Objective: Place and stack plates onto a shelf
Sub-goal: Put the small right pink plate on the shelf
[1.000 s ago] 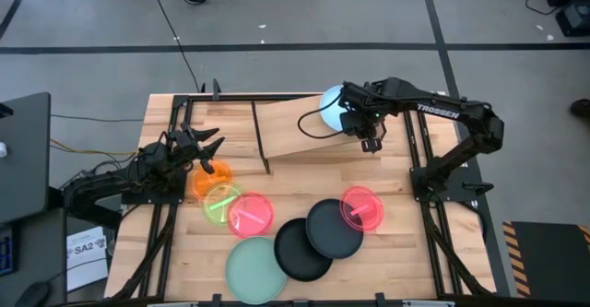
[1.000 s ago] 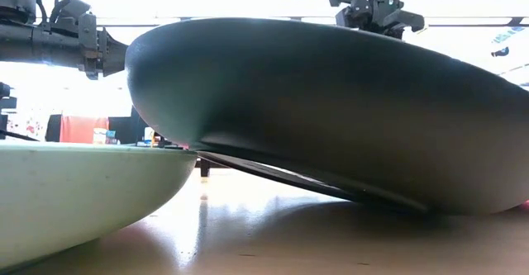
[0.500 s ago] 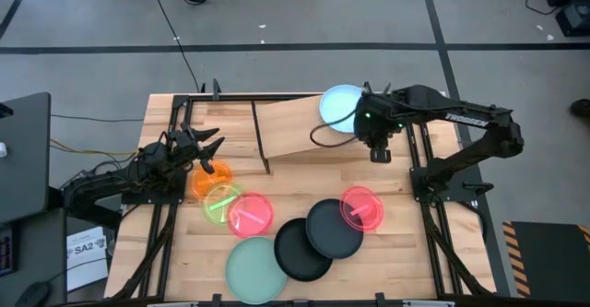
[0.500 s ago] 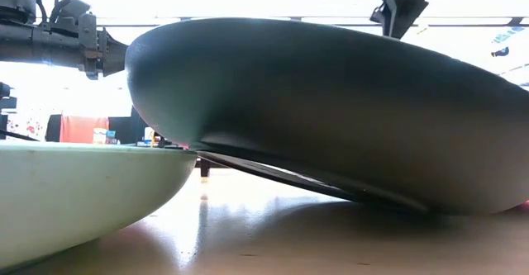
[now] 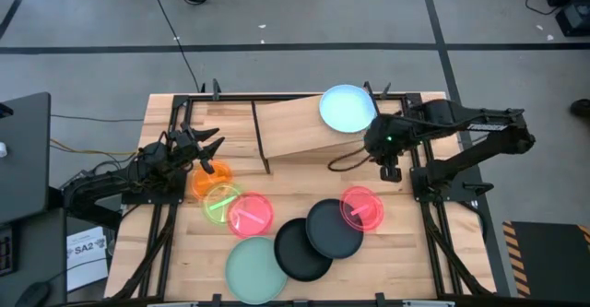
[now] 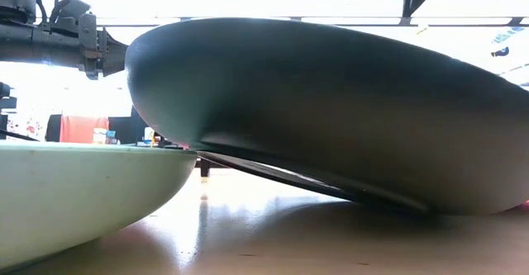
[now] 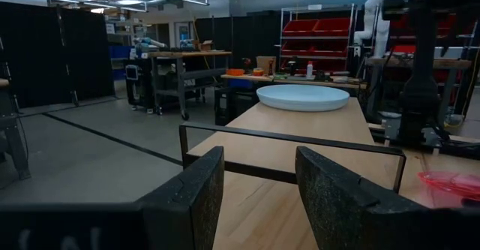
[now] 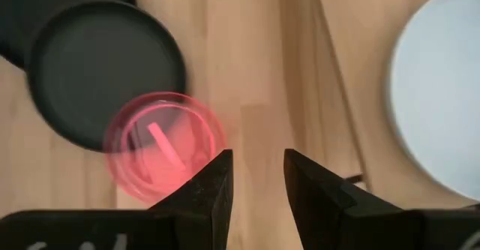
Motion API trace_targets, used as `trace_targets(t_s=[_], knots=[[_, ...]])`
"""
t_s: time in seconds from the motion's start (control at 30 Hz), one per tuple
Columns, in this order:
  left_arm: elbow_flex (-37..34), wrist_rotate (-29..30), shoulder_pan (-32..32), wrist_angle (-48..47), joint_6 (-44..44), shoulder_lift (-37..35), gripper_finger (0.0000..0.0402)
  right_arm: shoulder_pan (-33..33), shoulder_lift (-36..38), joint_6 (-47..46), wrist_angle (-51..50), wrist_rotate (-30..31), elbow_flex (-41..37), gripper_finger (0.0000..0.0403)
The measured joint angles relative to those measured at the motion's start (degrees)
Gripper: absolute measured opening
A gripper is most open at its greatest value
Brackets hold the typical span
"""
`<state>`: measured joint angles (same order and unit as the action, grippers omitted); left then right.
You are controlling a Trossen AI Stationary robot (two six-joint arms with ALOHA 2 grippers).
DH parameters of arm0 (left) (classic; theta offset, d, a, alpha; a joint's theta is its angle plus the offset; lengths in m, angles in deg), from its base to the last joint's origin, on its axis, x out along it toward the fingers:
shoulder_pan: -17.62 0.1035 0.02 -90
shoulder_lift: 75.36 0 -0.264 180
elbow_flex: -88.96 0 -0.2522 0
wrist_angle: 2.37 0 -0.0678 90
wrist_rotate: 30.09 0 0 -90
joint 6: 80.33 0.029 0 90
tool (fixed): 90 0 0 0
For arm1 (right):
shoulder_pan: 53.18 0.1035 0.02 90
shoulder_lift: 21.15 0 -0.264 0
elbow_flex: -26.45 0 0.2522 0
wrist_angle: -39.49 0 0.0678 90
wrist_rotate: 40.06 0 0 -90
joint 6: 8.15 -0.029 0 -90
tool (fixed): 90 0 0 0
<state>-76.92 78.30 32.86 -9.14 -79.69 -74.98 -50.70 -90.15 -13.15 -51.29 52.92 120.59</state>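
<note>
A slatted wooden table on a grey floor carries the shelf, a slanted light-brown board at the table's far side. The light-blue plate lies alone on the shelf's upper right corner, and only the overhead view shows the other seven plates on the table in front of the shelf: an orange plate, a neon-green plate and a pink plate overlapping near its left front, a mint-green plate, two black plates overlapping each other, and a red plate to their right. The table-level view is almost filled by one black plate's underside and the mint-green rim. The right wrist view adds that the right gripper hangs above the table just off the shelf's right front corner, fingers slightly apart and holding nothing, with the red plate and the blue plate's edge below. The left gripper waits left of the shelf, above the orange plate, fingers apart and empty, facing the shelf's black frame.
</note>
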Motion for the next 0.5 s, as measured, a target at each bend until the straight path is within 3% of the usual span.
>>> trace_targets(t_s=[0.3, 0.5], knots=[[0.0, 0.0, 0.0, 0.0, 0.0, 0.0, 0.0172, 3.6, 6.9, -11.5, 4.0, 0.0, -16.2, 0.0125], [0.0, 0.0, 0.0, 0.0, 0.0, 0.0, 0.0172, 3.6, 9.6, -16.4, 12.0, -4.5, -27.9, 0.0126]])
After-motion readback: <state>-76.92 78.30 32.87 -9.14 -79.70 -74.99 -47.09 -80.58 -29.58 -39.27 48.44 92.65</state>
